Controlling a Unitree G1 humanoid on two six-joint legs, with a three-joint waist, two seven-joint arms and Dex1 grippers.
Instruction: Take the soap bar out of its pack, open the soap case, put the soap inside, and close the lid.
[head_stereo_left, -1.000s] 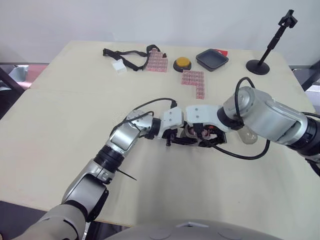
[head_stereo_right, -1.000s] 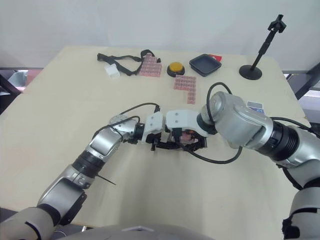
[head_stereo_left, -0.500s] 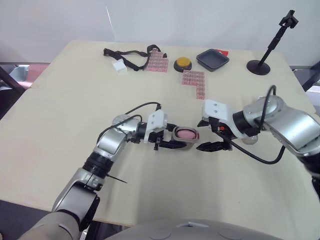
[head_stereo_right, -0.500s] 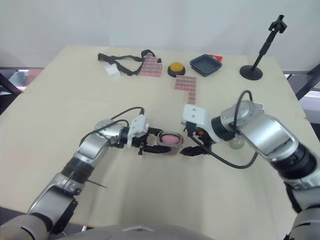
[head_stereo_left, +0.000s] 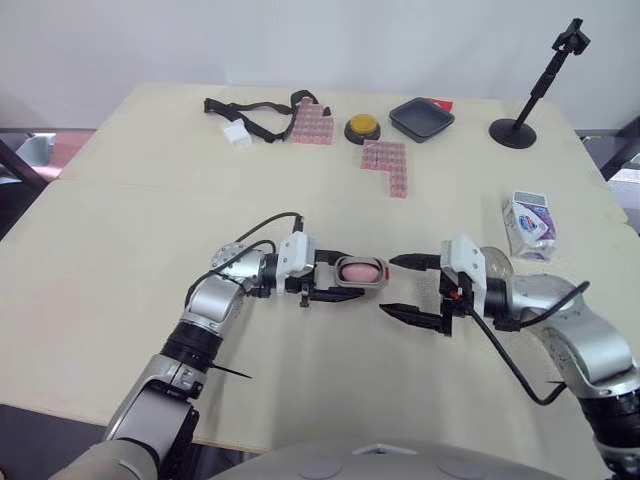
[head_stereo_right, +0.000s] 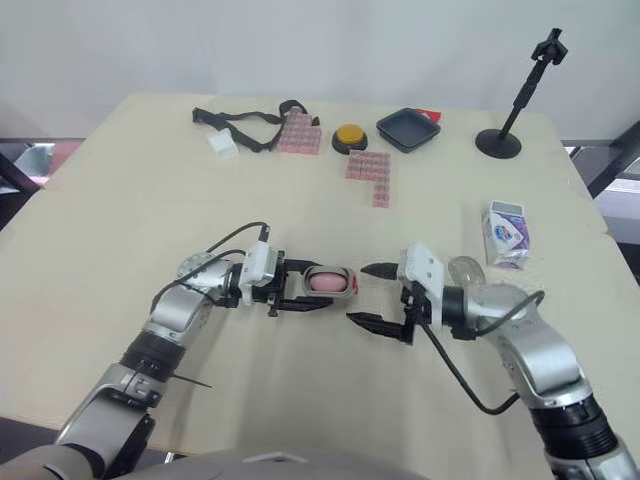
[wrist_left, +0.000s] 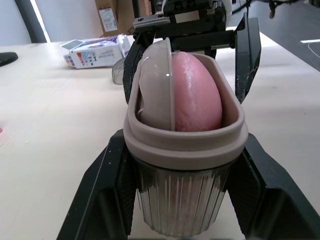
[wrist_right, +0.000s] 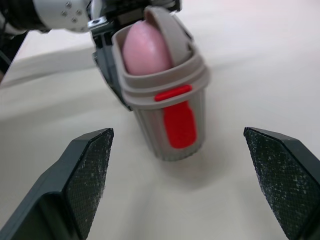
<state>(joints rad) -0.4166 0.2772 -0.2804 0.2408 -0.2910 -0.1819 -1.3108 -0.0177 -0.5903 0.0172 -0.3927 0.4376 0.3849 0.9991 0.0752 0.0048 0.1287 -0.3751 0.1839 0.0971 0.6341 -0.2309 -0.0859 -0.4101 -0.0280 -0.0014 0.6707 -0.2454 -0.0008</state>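
The pink soap (head_stereo_left: 358, 268) sits in the soap case (wrist_left: 182, 150), which is near the middle of the table (head_stereo_left: 130, 230), a little toward my side; I cannot tell whether the case rests on the tabletop or hangs just above it. Its lid (wrist_right: 170, 25) stands open behind the soap, and the red latch (wrist_right: 180, 122) on the case's front wall faces my right arm. My left gripper (head_stereo_left: 348, 276) has the case clamped, one black finger (wrist_left: 100, 200) along each long side of the ribbed base. My right gripper (head_stereo_left: 392, 287) is just beside the case on its latch end, apart from it, its two fingers spread wide and pointing at the case. Farther off to the right, near the table's edge, a white and purple pack (head_stereo_left: 528, 222) lies flat, well apart from both grippers. Along the far side of the table I see a black tray (head_stereo_left: 421, 118), a yellow button (head_stereo_left: 363, 127) next to it, two sheets of small pink blocks (head_stereo_left: 388, 162), a black strap (head_stereo_left: 255, 112) with a small white block (head_stereo_left: 238, 133) beside it, and a black stand (head_stereo_left: 535, 90) at the far right corner
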